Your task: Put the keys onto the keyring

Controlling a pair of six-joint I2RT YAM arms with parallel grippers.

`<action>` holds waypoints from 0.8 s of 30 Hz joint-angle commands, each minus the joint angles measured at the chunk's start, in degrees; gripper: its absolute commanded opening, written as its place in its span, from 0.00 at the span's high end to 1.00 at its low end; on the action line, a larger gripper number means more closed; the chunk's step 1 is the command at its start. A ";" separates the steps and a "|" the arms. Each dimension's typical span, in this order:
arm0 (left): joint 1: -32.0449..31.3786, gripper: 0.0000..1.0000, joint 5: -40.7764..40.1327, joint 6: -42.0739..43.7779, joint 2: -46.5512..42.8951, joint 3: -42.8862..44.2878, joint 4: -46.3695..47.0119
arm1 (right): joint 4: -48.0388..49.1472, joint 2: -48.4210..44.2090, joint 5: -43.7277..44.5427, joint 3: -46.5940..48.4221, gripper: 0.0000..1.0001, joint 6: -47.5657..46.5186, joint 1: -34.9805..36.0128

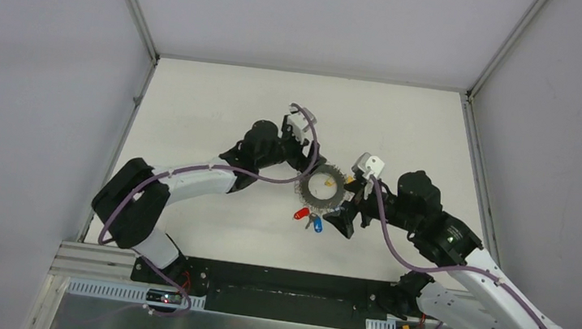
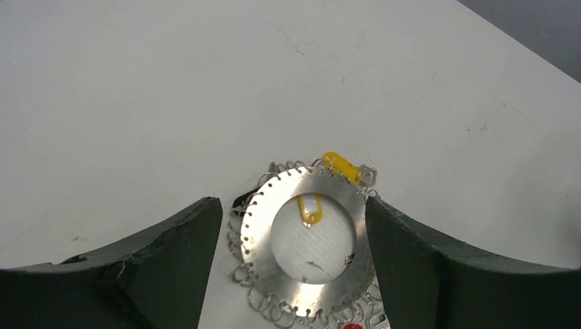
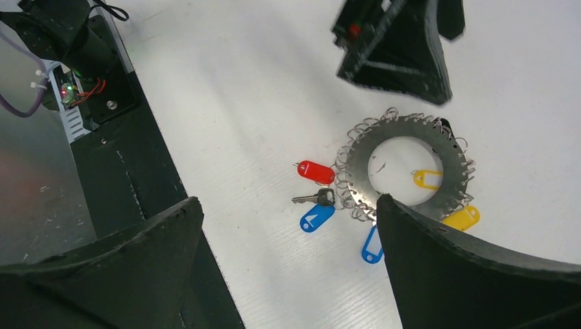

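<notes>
The keyring [image 1: 306, 189] is a flat grey metal disc with a hollow centre and wire loops round its rim, lying on the table. My left gripper [image 2: 291, 202] is open and held well above the table near the keyring [image 2: 264, 229]; its right finger [image 2: 411, 260] is clear of the rim and the left finger [image 2: 171, 253] stands apart. One yellow tag [image 2: 340, 166] lies at the far rim, another [image 2: 310, 208] inside the hole. In the right wrist view a small silver key [image 3: 314, 199] lies by a red tag [image 3: 316, 172] and a blue tag [image 3: 317, 216]. My right gripper [image 3: 289, 201] is open, holding nothing, beside the keyring [image 3: 363, 154].
A second blue tag [image 3: 372, 245] lies at the ring's near rim. The black base rail [image 1: 283, 282] runs along the near edge. Grey enclosure walls [image 1: 45, 65] stand on both sides and at the back.
</notes>
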 commanded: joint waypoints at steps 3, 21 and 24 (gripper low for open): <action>7.53 0.14 -1.45 -1.73 -14.10 -9.34 -1.35 | 4.58 4.99 -1.77 0.06 0.00 3.96 -3.83; 29.62 0.01 -8.89 1.85 -41.76 -23.22 -31.27 | 21.47 12.07 6.46 -14.55 0.00 20.73 -35.94; 29.84 0.01 -13.72 1.71 -41.11 -24.36 -30.00 | 23.93 11.72 16.11 -17.23 0.00 20.68 -37.04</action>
